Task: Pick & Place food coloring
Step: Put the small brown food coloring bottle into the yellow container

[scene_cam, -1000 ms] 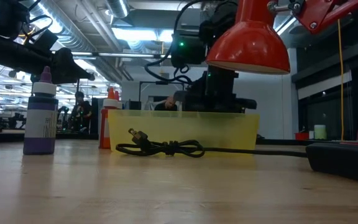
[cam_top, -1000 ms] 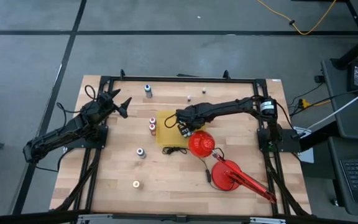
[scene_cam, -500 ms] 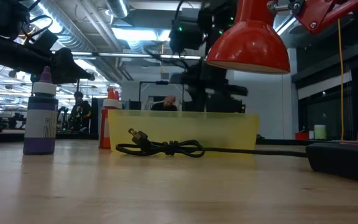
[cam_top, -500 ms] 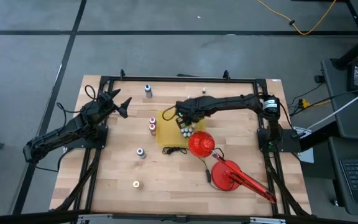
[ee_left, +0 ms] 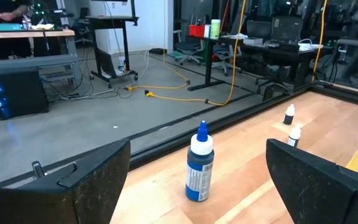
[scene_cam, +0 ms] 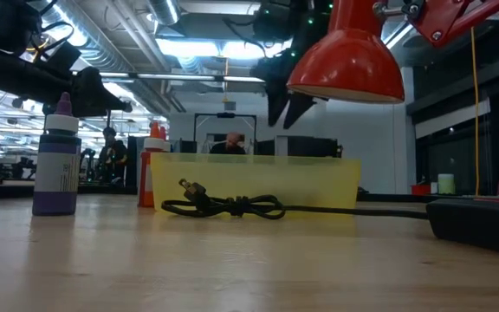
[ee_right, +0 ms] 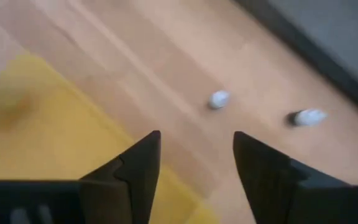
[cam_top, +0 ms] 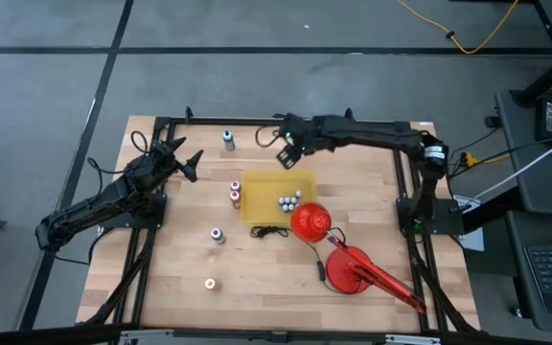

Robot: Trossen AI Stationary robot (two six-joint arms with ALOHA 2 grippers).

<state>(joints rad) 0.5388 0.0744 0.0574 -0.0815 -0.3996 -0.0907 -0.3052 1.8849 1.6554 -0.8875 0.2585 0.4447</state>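
The right gripper [cam_top: 287, 153] has lifted away from the yellow tray [cam_top: 257, 192] toward the frame's upper middle, fingers apart and empty. Several food coloring bottles [cam_top: 287, 201] now stand in the tray at centre. The left gripper [cam_top: 186, 163] stays wide open at left.

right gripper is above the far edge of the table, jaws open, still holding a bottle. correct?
Not quite. The right gripper is near the far edge with jaws open, but it holds nothing: the right wrist view shows bare wood between its fingers. Bottles sit in the yellow tray.

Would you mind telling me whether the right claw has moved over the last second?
Yes. The right claw has lifted off the yellow tray toward the table's far edge.
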